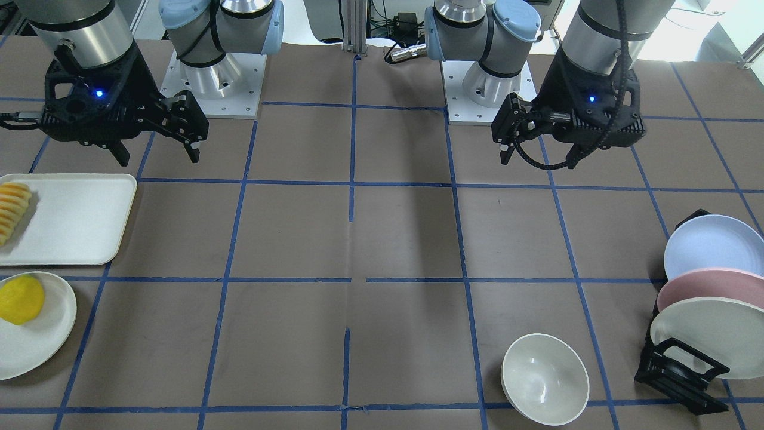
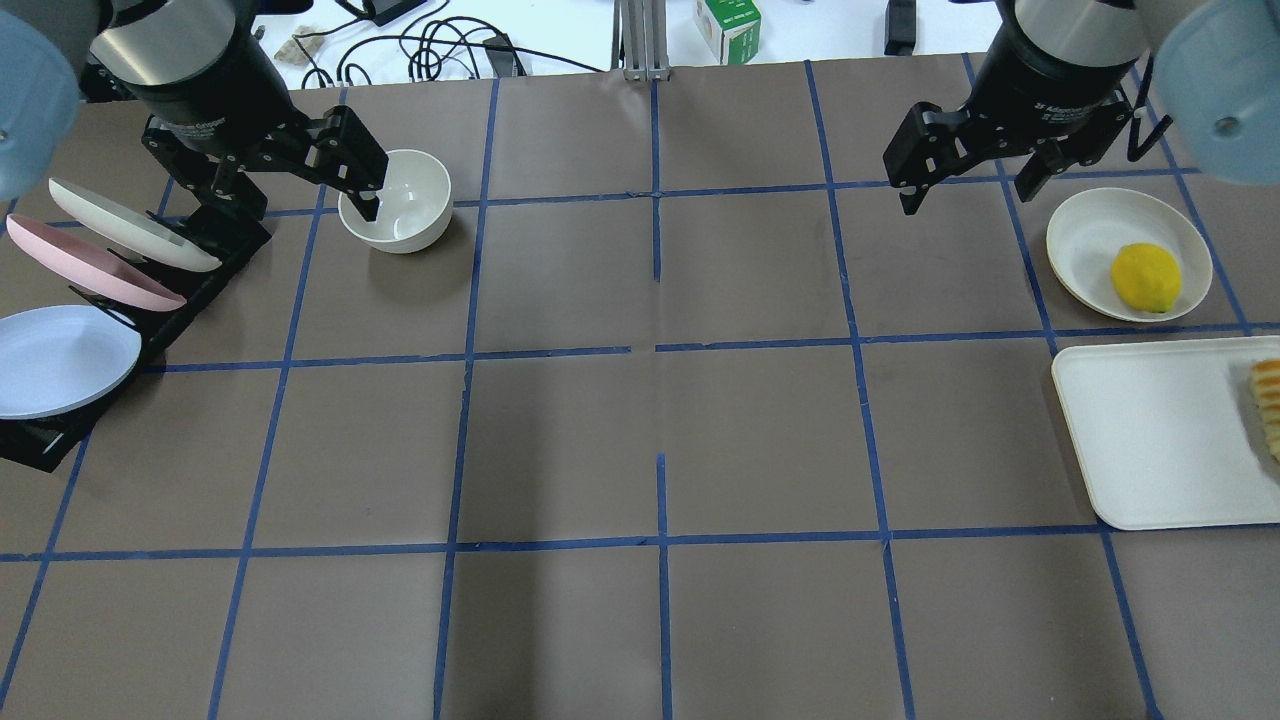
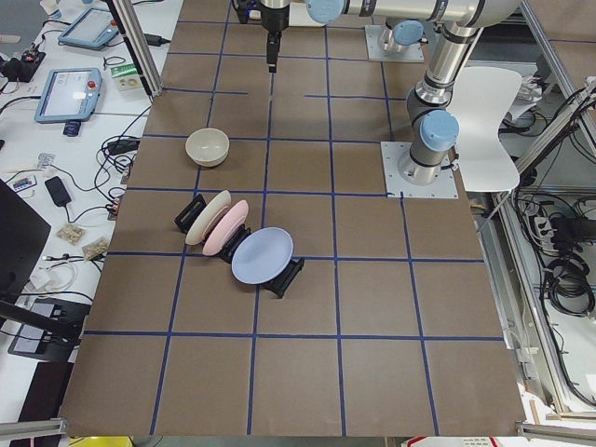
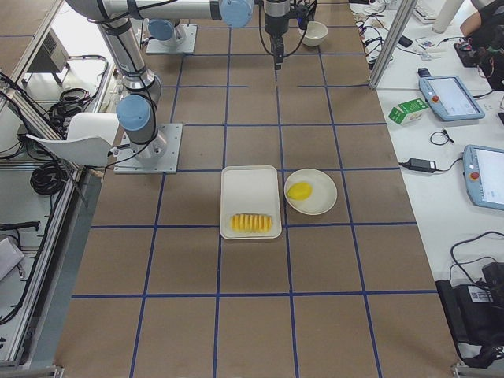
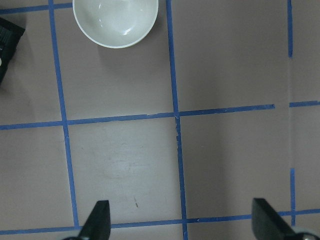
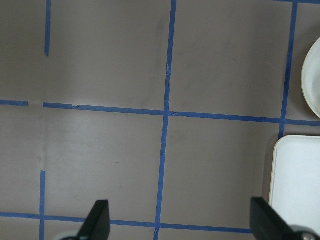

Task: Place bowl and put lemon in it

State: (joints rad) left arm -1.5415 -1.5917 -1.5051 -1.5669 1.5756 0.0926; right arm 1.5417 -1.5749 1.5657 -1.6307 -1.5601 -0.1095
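The cream bowl [image 1: 545,379] stands upright and empty on the table's far side from the robot, next to the plate rack; it also shows in the overhead view [image 2: 395,200] and at the top of the left wrist view [image 5: 116,20]. The yellow lemon [image 1: 22,298] lies on a shallow cream plate [image 1: 36,349] at the other end, also seen from overhead [image 2: 1146,277]. My left gripper [image 1: 538,158] [image 5: 182,222] hangs open and empty, high above the table, short of the bowl. My right gripper [image 1: 158,156] is open and empty, high, away from the lemon [image 6: 180,220].
A black rack [image 1: 680,373] holds pastel plates [image 1: 713,245] beside the bowl. A white tray [image 1: 71,221] with a sliced yellow-orange fruit [image 1: 12,209] lies next to the lemon's plate. Blue tape lines grid the brown table.
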